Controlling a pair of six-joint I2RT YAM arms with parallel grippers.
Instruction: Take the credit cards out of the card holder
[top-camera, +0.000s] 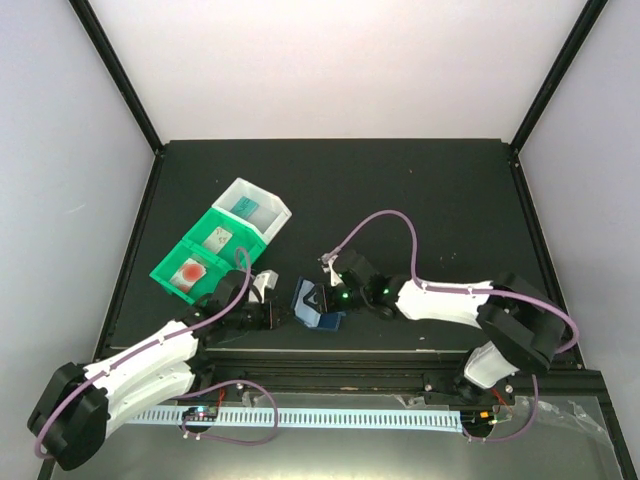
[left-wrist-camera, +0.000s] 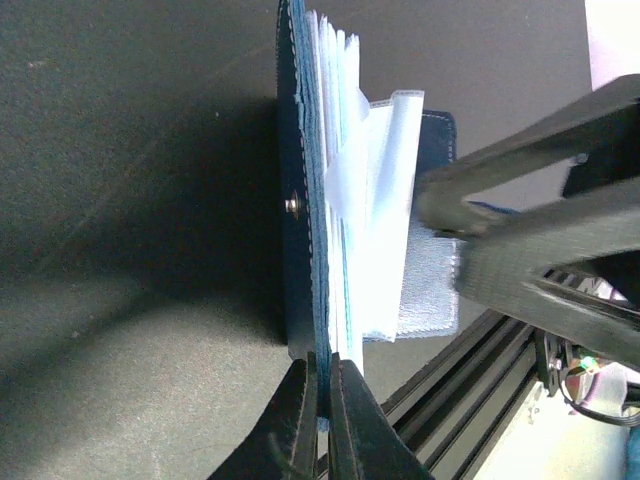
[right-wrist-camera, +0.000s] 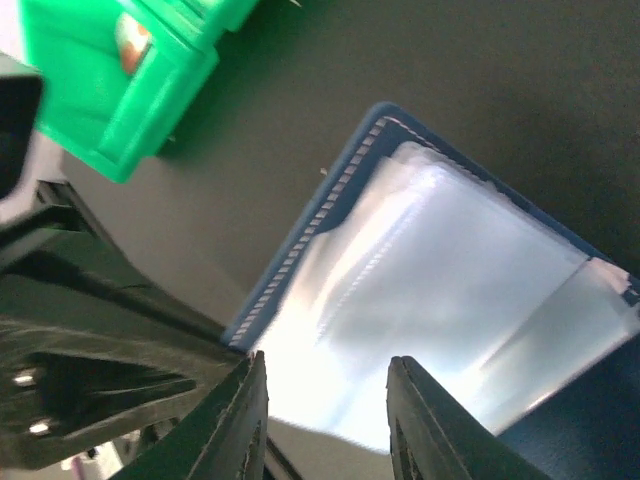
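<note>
Viewing the card holder (top-camera: 318, 305) from above, we find it open near the front middle of the counter (top-camera: 420, 190), between the two arms. We see the left gripper (left-wrist-camera: 322, 378) with its jaws clamped together on the edge of the navy cover. We see the right gripper (right-wrist-camera: 327, 370) with its jaws apart over the clear plastic sleeves (right-wrist-camera: 430, 270). Green bins (top-camera: 200, 255) stand to the holder's left, apart from it.

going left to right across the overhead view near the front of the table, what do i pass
green plastic compartment bin → left gripper → navy-blue folding card holder → right gripper
</note>
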